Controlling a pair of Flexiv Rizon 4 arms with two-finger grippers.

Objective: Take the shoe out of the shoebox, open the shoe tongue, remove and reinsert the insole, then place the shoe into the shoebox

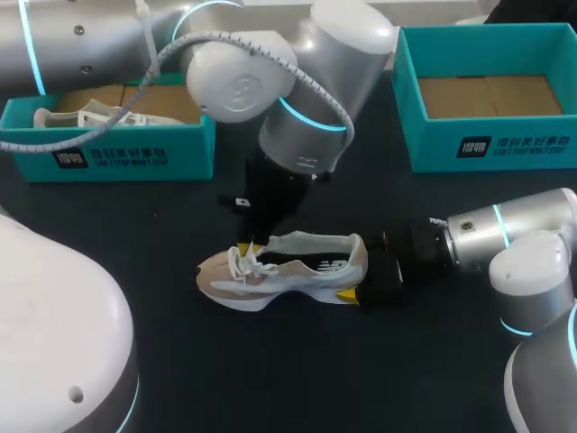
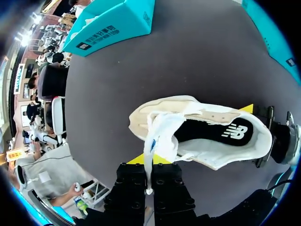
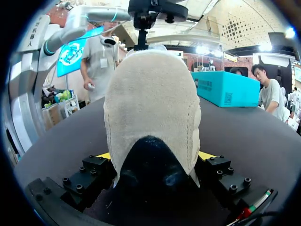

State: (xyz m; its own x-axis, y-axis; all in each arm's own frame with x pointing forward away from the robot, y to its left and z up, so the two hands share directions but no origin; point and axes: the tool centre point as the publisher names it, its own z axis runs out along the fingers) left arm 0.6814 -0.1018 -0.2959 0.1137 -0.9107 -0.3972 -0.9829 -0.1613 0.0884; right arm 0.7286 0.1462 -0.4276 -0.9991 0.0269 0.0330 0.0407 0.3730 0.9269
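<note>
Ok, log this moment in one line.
left gripper: shut on shoe tongue | right gripper: shut on shoe at heel | shoe: on table, outside empty shoebox

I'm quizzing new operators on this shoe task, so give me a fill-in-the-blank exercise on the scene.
The right gripper holds the shoe by its ____.
The left gripper is ____ on the shoe's tongue.
The shoe rests on the dark ____.
The right shoebox is ____.
Missing words: heel; shut; table; empty.

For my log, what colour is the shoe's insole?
Black with a white mark; the insole shows best in the left wrist view.
</note>
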